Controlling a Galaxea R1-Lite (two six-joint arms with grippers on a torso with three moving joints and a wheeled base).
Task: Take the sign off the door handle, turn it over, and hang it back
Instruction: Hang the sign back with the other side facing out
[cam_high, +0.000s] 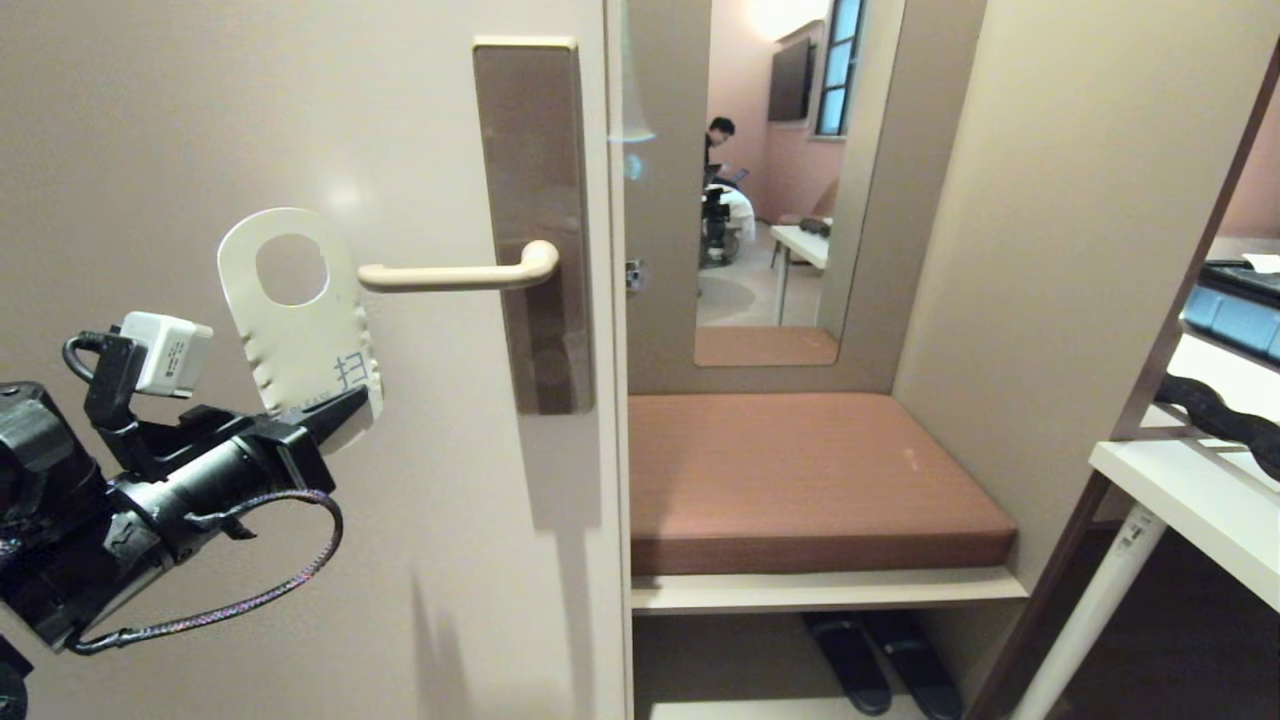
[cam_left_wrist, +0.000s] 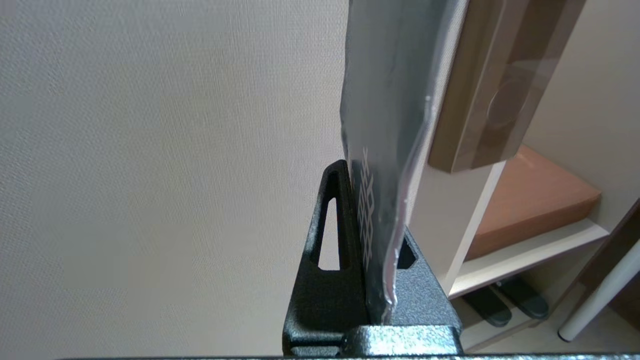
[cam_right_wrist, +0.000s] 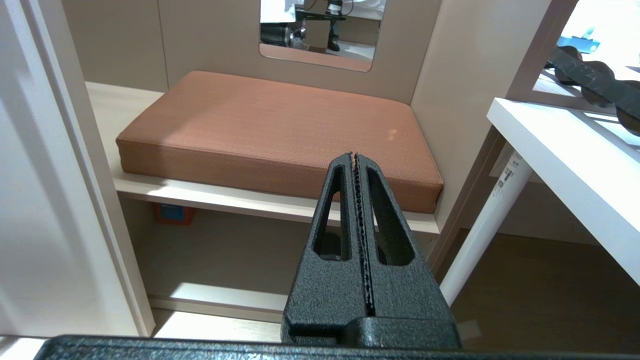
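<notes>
Left gripper (cam_high: 345, 408), nearest the head camera at lower left, clamped on the lower end of the sign (cam_high: 300, 320). The sign is off the handle (cam_high: 460, 275), held upright just left of the lever's free end, its oval hole level with it; whether the card's edge touches the lever tip cannot be told. The white face shows to the head camera, the blue-grey face to the left wrist camera. The handle projects from a brown plate (cam_high: 530, 150) on the door (cam_high: 150, 120). Right gripper (cam_right_wrist: 356, 159), fingers pressed together and empty, points toward a brown cushion (cam_right_wrist: 280, 125) beside the door.
</notes>
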